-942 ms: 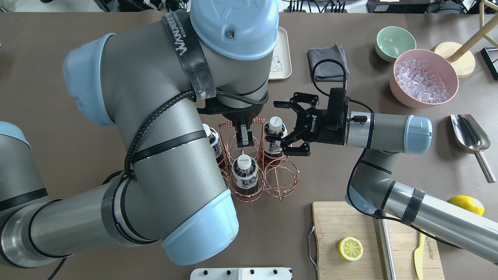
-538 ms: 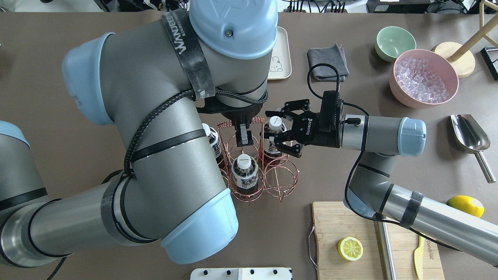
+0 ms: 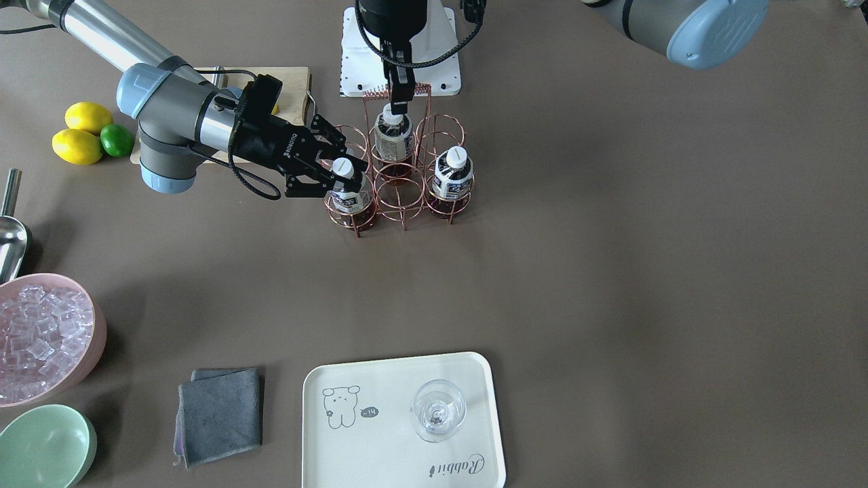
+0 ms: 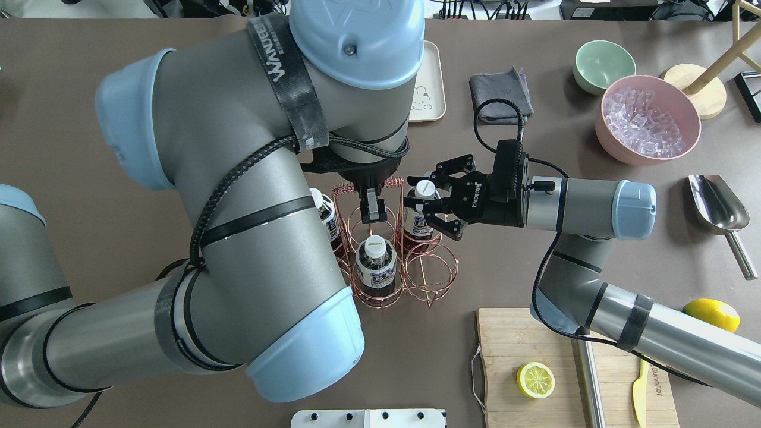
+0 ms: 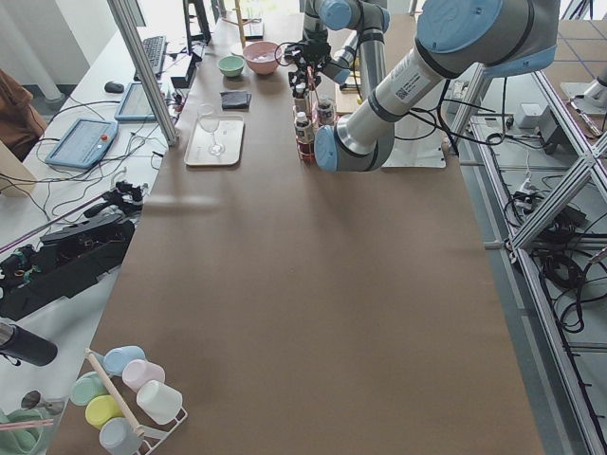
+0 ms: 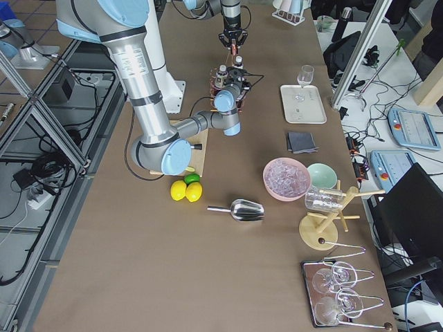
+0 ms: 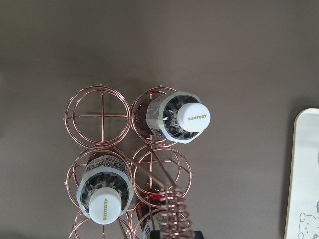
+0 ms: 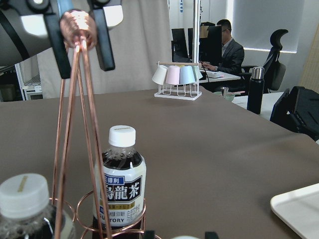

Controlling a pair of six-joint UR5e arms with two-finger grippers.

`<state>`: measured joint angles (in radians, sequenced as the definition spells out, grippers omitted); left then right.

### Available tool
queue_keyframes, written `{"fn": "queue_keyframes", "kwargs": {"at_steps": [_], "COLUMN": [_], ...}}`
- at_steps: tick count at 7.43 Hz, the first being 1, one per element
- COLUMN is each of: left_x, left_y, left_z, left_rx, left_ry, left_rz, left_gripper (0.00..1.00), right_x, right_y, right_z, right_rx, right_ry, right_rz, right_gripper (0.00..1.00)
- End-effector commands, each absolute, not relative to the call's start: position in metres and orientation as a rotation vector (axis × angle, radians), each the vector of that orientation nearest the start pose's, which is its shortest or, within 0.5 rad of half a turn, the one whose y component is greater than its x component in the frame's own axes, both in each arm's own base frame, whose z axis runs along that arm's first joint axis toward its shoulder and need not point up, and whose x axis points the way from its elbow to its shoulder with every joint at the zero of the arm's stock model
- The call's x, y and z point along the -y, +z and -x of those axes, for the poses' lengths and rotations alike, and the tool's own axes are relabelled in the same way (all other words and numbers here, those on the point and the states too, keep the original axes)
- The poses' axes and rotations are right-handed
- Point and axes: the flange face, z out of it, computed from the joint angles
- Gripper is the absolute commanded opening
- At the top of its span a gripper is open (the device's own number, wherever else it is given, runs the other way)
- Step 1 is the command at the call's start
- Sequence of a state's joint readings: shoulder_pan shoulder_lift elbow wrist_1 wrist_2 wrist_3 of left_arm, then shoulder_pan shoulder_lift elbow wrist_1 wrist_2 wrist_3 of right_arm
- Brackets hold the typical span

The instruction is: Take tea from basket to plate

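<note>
Overhead exterior: right gripper has slid in since 0.5 s ago, fingers open either side of tea in basket, so grasp seems next, plate well apart; left gripper pinches basket handle.

The brown table carries the basket mid-table toward the robot's edge and the plate at the operators' edge. Beside the plate lie a grey cloth, a green bowl and a pink bowl of ice. A scoop, lemons, a lime and a cutting board lie nearer the robot's right.
</note>
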<state>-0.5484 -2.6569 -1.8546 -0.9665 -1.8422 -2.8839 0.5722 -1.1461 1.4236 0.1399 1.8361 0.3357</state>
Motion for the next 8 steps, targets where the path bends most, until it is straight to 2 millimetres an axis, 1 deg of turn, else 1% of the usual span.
{"fn": "queue_keyframes", "kwargs": {"at_steps": [1, 2, 3, 4, 5, 6, 7, 8], "left_x": [0.4, 0.401, 0.401, 0.401, 0.401, 0.401, 0.401, 0.401], "left_y": [-0.024, -0.024, -0.023, -0.024, -0.024, -0.024, -0.025, -0.024], "left_z": [-0.452, -0.452, -0.454, -0.453, -0.454, -0.454, -0.454, -0.454], "left_rx": [-0.687, -0.687, -0.682, -0.684, -0.683, -0.681, -0.683, -0.681], "left_ry": [-1.647, -1.647, -1.648, -1.648, -1.646, -1.647, -1.646, -1.647], "left_rz": [0.592, 0.592, 0.59, 0.591, 0.591, 0.59, 0.591, 0.59], "left_gripper": [0.0, 0.0, 0.0, 0.0, 0.0, 0.0, 0.0, 0.0], "right_x": [0.398, 0.386, 0.377, 0.376, 0.382, 0.399, 0.418, 0.428], "right_y": [0.262, 0.222, 0.197, 0.188, 0.184, 0.182, 0.181, 0.183], "right_z": [0.42, 0.402, 0.389, 0.379, 0.371, 0.353, 0.329, 0.316], "right_rx": [1.369, 1.351, 1.353, 1.346, 1.366, 1.38, 1.353, 1.334], "right_ry": [-0.699, -0.707, -0.721, -0.715, -0.683, -0.683, -0.689, -0.684], "right_rz": [-1.438, -1.403, -1.386, -1.391, -1.359, -1.326, -1.326, -1.329], "right_gripper": [0.0, 0.0, 0.0, 0.0, 0.0, 0.0, 0.0, 0.0]}}
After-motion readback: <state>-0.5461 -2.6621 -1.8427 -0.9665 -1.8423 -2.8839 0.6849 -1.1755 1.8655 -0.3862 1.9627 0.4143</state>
